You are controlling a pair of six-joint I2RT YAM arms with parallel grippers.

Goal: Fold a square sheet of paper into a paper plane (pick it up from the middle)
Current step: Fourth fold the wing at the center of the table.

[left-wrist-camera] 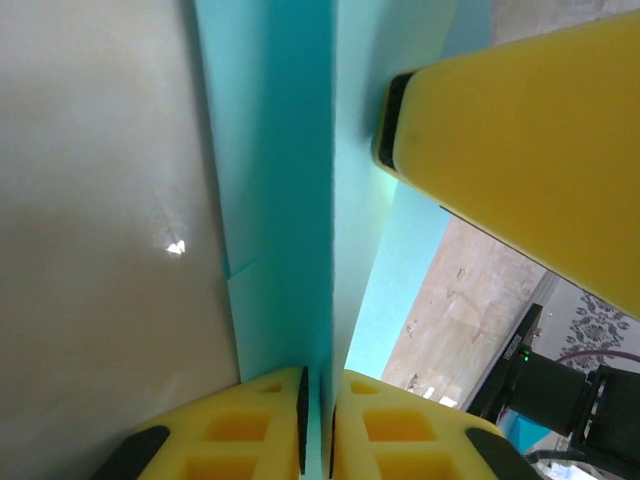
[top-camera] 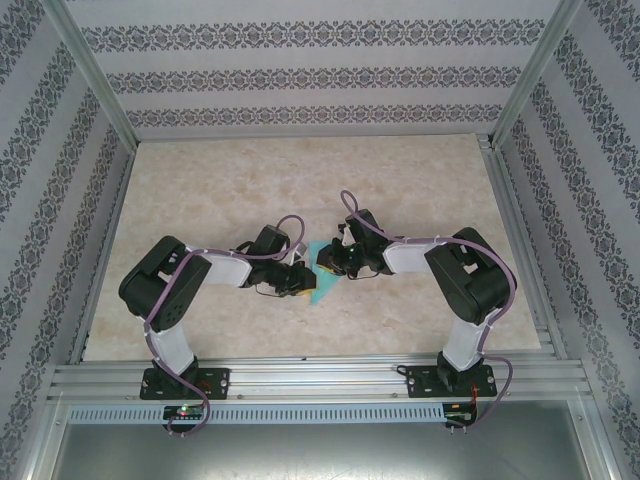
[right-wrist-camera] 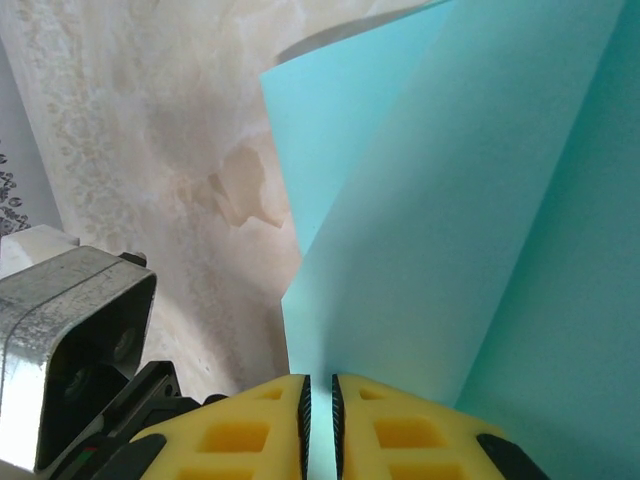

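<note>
As arms bend inwd, L+R grippers (left-wrist-camera: 318, 390) (right-wrist-camera: 320, 390) sit slightly open at sheet (right-wrist-camera: 450, 250).

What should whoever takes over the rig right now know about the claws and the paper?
Left claw: slightly open at the teal sheet, astride a crease.
Right claw: slightly open at the same sheet, from the opposite side.
Sheet: between both claws near the middle of the table, bent along a lengthwise crease.
Done: sheet picked up, several creases formed.
Left: the other folds; pointed plane shape already there.
</note>
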